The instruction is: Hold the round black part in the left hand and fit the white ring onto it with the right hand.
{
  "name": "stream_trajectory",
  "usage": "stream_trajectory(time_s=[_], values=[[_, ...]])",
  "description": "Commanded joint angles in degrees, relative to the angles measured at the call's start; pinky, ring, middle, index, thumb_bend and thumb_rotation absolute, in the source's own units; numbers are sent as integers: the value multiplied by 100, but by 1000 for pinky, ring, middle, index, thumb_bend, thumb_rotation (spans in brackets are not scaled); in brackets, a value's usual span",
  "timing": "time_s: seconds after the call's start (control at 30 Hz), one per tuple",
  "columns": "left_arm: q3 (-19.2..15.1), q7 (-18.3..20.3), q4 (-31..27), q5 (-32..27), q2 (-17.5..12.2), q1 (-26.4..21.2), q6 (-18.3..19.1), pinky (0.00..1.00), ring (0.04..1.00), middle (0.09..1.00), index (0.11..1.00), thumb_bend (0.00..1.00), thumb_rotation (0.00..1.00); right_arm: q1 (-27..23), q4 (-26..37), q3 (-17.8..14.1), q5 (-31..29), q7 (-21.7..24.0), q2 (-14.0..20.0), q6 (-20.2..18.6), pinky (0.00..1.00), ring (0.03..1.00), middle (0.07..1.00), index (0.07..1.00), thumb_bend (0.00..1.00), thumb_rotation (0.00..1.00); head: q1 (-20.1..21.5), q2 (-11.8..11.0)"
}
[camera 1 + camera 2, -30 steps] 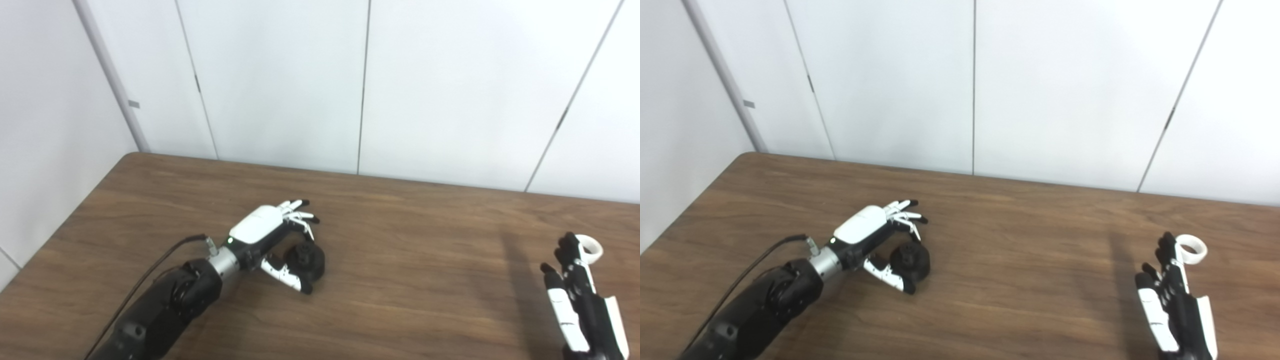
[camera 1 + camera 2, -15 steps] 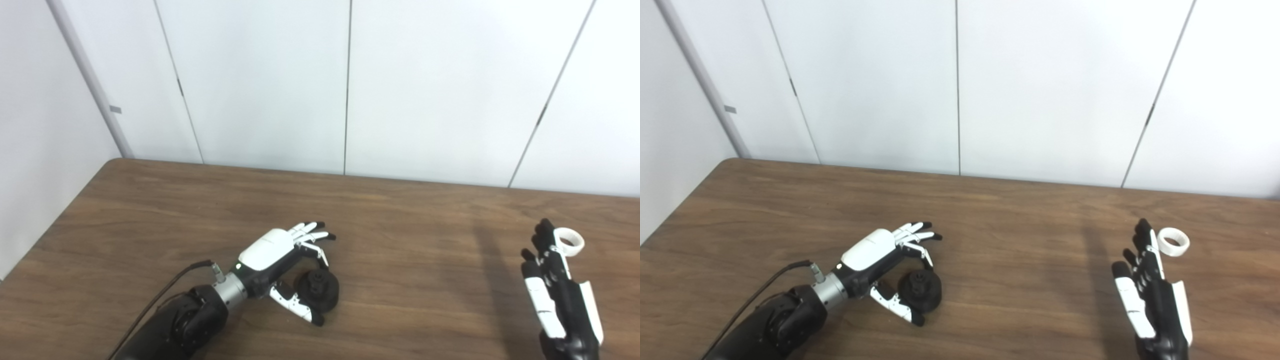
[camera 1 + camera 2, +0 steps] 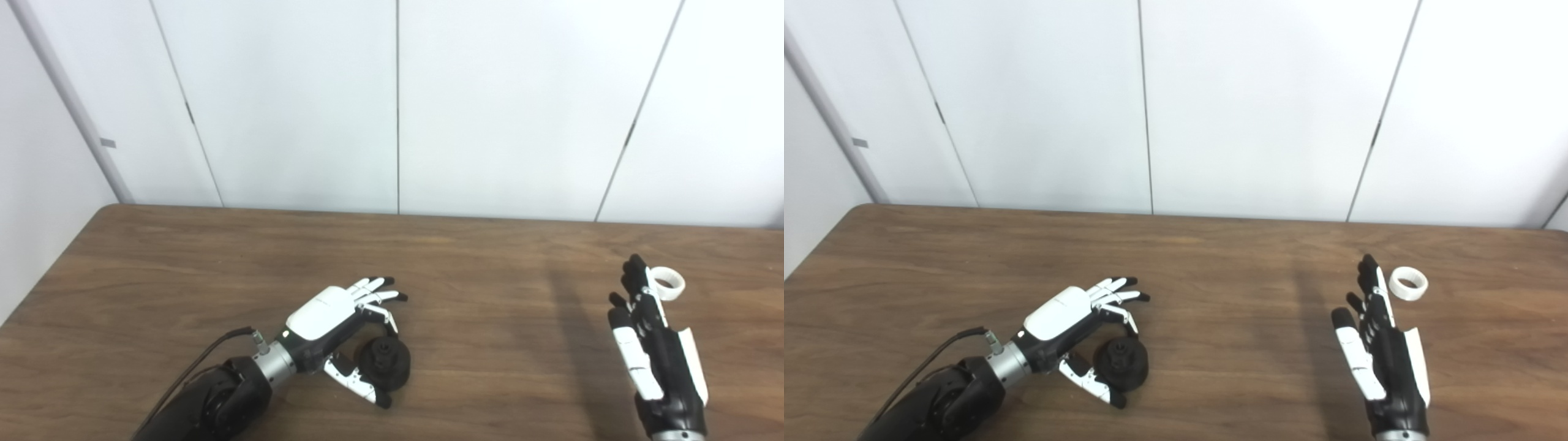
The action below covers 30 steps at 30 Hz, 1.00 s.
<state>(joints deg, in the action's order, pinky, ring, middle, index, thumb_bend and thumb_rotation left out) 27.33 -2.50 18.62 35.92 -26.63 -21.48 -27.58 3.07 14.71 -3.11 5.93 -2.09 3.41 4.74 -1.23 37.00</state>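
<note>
The round black plastic part [image 3: 383,363] is between the fingers and thumb of my left hand at the brown wood-grain bench [image 3: 196,269], its central hub pointing straight up, so its axis stands upright and its broad face is turned down toward the surface. My left hand [image 3: 334,318] reaches in low from the near left, white back turned up — the fingers [image 3: 373,293] spread and arch over the far side of the part while the thumb [image 3: 358,384] curves along its near side. The hand is around the part; I cannot tell whether any fingertip touches it. Well apart on the right, the small white plastic ring [image 3: 1408,283] lies flat on the bench, its hole facing up. My right hand [image 3: 1381,349] stands edge-on, fingers straight and pointing away from me — open and holding nothing, its fingertips just beside the ring on the ring's left.
</note>
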Motion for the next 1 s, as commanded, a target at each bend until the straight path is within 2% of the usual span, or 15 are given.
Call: stream_trajectory(time_s=[0.0,0.07,0.3,0.43,0.6,0.7,0.77,0.8,0.97], values=[[236,148,187,260,-61,-67,68,1000,1000,907,480,525,59,-75,295,-16,-38,-37,-28,77,934,997,989,986,438,799,20,9],[400,77,314,224,-48,-134,67,1000,1000,905,480,525,59,-78,352,-23,-56,-27,-27,55,930,996,990,988,428,795,75,12],[1035,-533,931,206,-41,-479,67,1000,1000,904,480,525,60,-72,438,-12,6,-29,-25,83,925,996,990,994,408,787,277,20],[1145,-564,1013,50,9,-549,68,1000,1000,903,480,525,60,-94,456,-8,58,-33,-21,79,923,997,994,993,417,795,338,7],[1368,-711,1071,-56,61,-623,67,1000,1000,894,479,525,60,-138,552,-39,123,-90,-71,-8,924,995,997,992,409,796,607,-27],[1461,-769,1090,-64,86,-654,67,1000,1000,896,479,525,61,-209,650,-93,580,-281,-123,-247,876,959,958,958,398,700,655,-26],[1474,-765,1097,-100,108,-653,68,1000,1000,894,479,525,61,-271,689,-128,884,-403,-130,-390,896,945,936,940,422,647,730,-51],[1457,-731,1096,-150,129,-638,68,1000,1000,894,479,525,61,-323,698,-158,997,-464,-132,-453,893,931,920,924,446,580,738,-58],[1469,-746,1150,-382,231,-556,66,1000,1000,893,479,525,59,-627,817,-327,1026,-567,-135,-804,839,905,892,885,488,427,796,-82]])
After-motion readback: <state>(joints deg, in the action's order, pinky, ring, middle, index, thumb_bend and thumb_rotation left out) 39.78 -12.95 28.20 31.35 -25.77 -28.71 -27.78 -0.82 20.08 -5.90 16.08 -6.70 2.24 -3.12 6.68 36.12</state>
